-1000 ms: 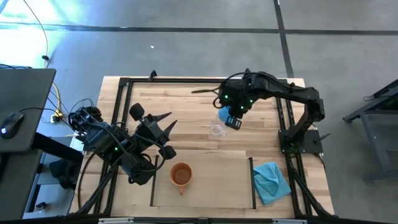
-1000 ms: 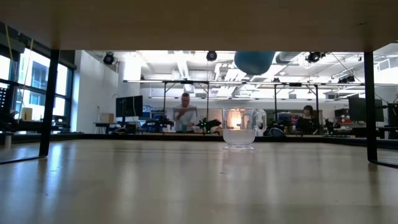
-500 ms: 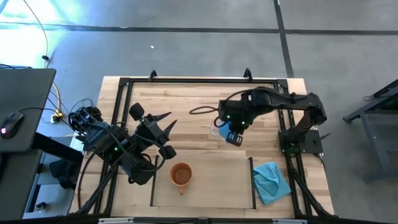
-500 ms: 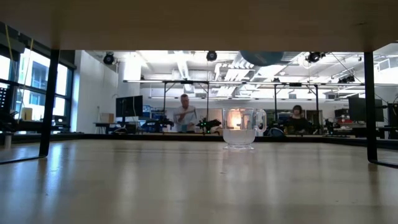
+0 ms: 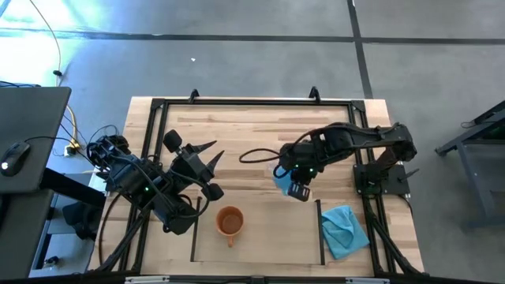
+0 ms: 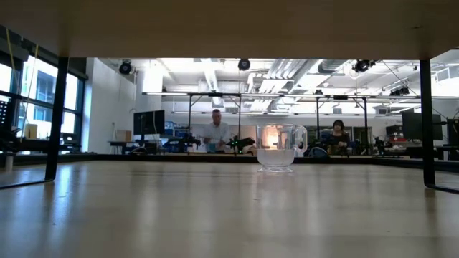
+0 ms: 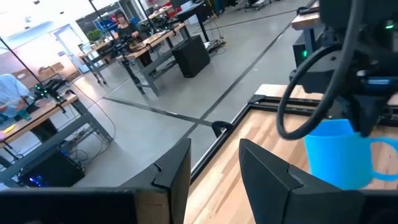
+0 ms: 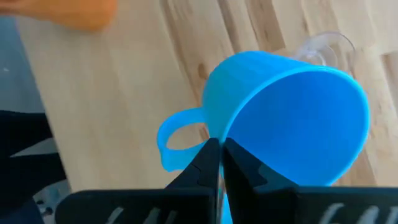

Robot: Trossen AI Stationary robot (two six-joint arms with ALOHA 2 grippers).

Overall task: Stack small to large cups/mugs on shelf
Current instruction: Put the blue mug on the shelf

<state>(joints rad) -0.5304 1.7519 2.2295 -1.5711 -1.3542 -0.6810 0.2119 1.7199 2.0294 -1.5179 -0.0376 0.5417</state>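
My right gripper point(image 5: 289, 178) is shut on the bright blue mug point(image 5: 281, 182), holding it in the air over the far edge of the shelf point(image 5: 260, 237), the pale panel between two black strips. The orange mug point(image 5: 230, 222) stands upright on the shelf's left part. The clear glass cup point(image 6: 280, 147) stands upright on the table; in the high view my right arm covers it. My left gripper point(image 5: 216, 168) hangs open at the left, touching nothing. My right gripper pinches the blue mug's rim point(image 8: 219, 134) right beside the handle point(image 8: 176, 138), one finger inside the mug and one outside. The fingers come steeply from above. The mug is lifted clear and tilted, its mouth turned toward the wrist camera.
A teal cloth point(image 5: 345, 229) lies at the near right, beside the shelf's right strip. A black metal frame point(image 5: 237, 102) runs round the tabletop. A dark cable point(image 5: 252, 155) loops off my right arm. People sit at desks in the room beyond the table.
My right gripper has carried the blue mug toward the table's near edge, passing over the glass cup to the shelf's far edge. The mug stays lifted and has left the low view. The glass cup and the orange mug have stayed put.
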